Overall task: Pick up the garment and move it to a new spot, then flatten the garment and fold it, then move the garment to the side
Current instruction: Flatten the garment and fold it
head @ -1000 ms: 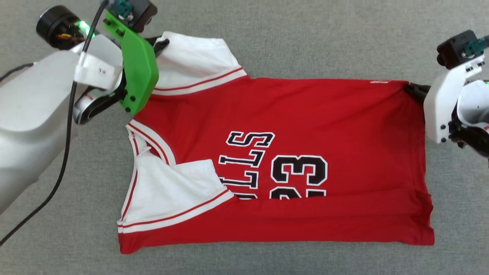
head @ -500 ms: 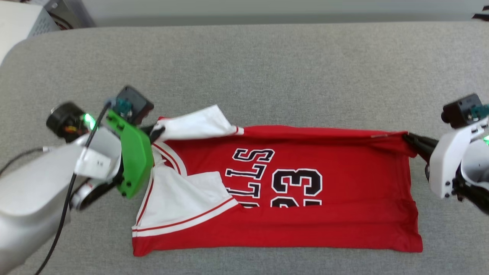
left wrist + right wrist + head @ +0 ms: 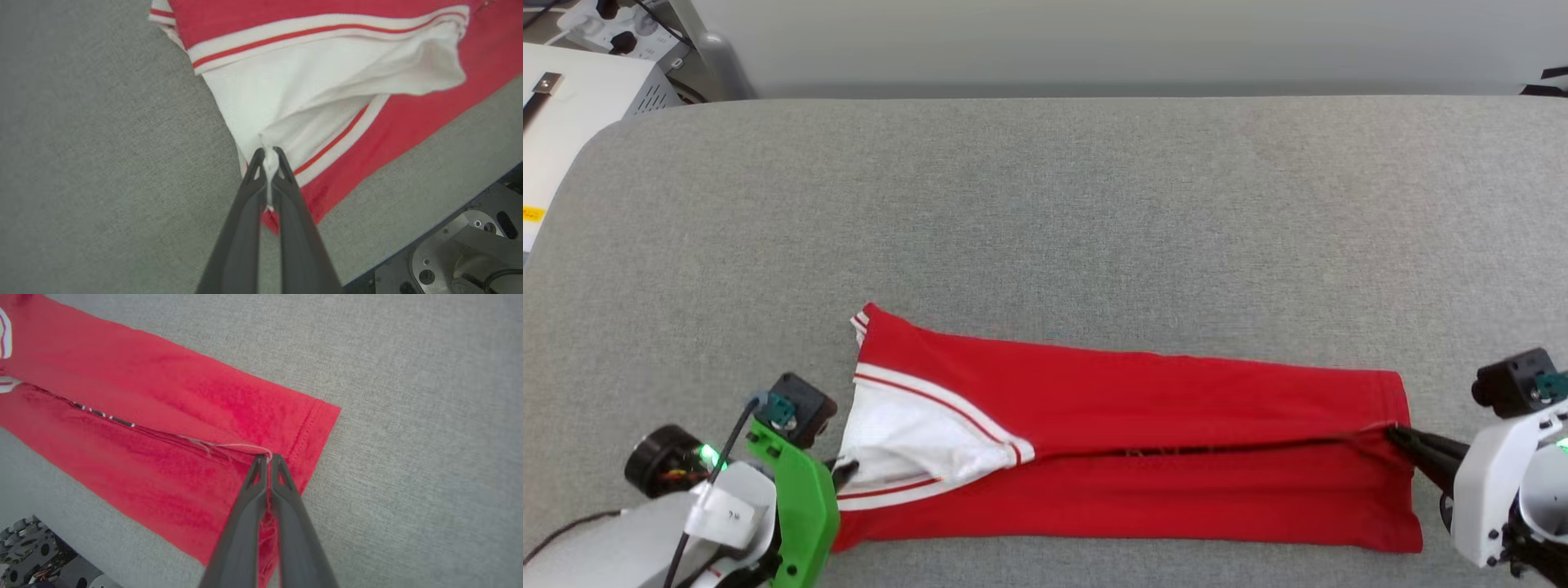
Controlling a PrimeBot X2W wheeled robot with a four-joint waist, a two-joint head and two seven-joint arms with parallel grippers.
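With left fingers clamped on the white sleeve and right fingers on the hem, lay the folded garment down taut, edges flush.

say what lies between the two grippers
The folded garment spans it in the head view: left gripper pinches its sleeve, right gripper its hem.

I get bright, even, diffuse light with faint soft shadows. My head view is crisp; both wrist views are softer, blurring toward the bottom edge.
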